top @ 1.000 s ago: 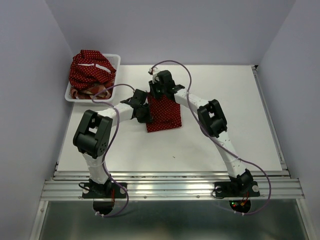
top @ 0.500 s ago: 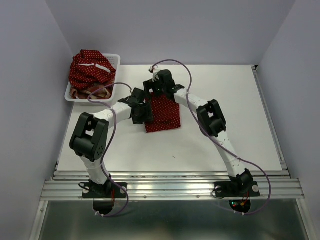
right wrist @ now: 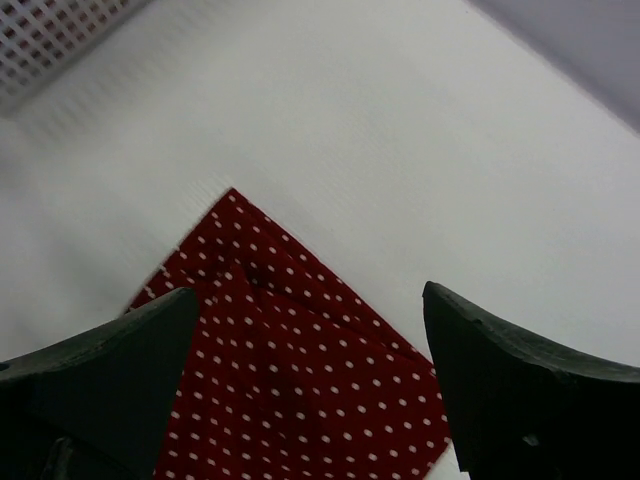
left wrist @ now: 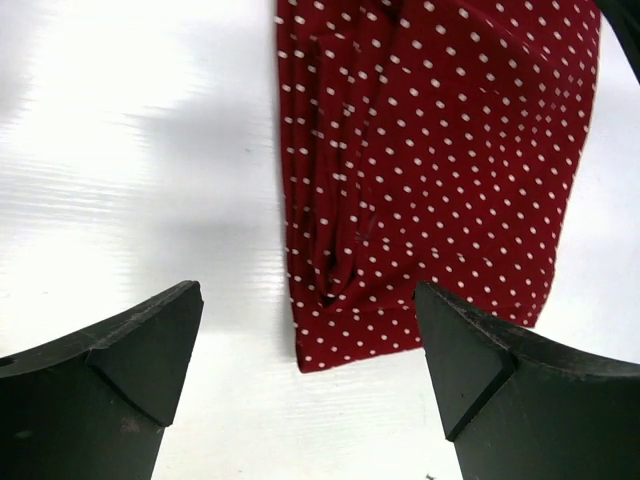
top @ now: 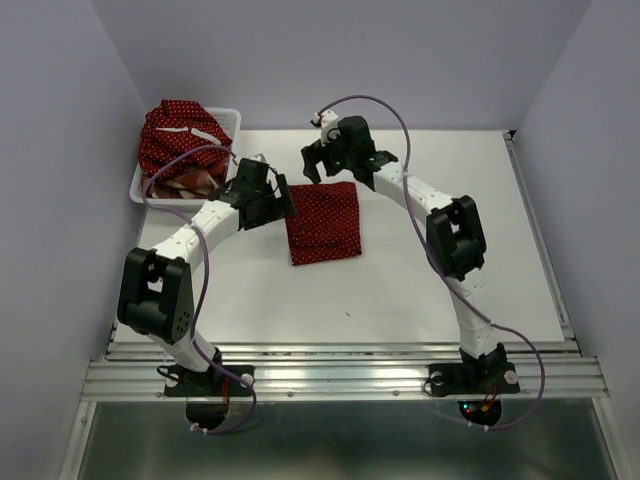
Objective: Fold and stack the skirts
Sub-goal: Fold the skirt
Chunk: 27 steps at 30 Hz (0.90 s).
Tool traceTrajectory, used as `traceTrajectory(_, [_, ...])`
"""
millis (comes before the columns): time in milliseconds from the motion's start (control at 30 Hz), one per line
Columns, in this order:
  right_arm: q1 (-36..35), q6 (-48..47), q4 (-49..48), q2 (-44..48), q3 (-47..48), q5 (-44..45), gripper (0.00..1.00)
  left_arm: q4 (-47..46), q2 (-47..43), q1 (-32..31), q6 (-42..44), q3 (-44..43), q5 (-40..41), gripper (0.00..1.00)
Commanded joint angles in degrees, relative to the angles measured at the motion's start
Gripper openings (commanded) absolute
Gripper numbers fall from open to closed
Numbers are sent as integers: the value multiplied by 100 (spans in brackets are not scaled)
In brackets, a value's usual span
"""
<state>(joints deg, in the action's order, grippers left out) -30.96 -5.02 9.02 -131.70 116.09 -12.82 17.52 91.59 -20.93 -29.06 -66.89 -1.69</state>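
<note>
A dark red polka-dot skirt (top: pixel 323 222) lies folded flat in a rectangle on the white table. My left gripper (top: pixel 278 203) hovers open just off its left edge, nothing between the fingers; in the left wrist view the skirt (left wrist: pixel 440 150) lies ahead of the open gripper (left wrist: pixel 308 305). My right gripper (top: pixel 316 168) hangs open above the far edge; the right wrist view shows the skirt's corner (right wrist: pixel 300 380) below the open gripper (right wrist: pixel 310 300). A second polka-dot skirt (top: pixel 180 135) lies bunched on a plaid skirt (top: pixel 192 183) in the basket.
The white mesh basket (top: pixel 236 120) stands at the table's far left corner, and its mesh (right wrist: pixel 50 35) shows at the top left of the right wrist view. Purple cables loop over both arms. Grey walls close in the left, right and back.
Both grippers have opened and let go of the folded skirt. The left gripper drew back to the left, the right one lifted toward the far side. The skirt stays flat.
</note>
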Motion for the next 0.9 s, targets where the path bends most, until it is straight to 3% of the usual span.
traceTrajectory(0, [213,-1560,688,310,-664,-755,100,59,-229,176,-21,124,108,99])
traceTrajectory(100, [213,-2248,742,426,-965,-662,100,59,-194,229,-12,133,64,99])
traceTrajectory(233, [213,-2364,733,146,-668,-2,100,50,-63,273,-3,106,-103,99])
traceTrajectory(467, [213,-2004,733,-777,211,96,100,50,34,291,41,97,-191,99])
traceTrajectory(867, [213,-1538,716,-674,54,-1,100,32,113,317,58,115,-191,99])
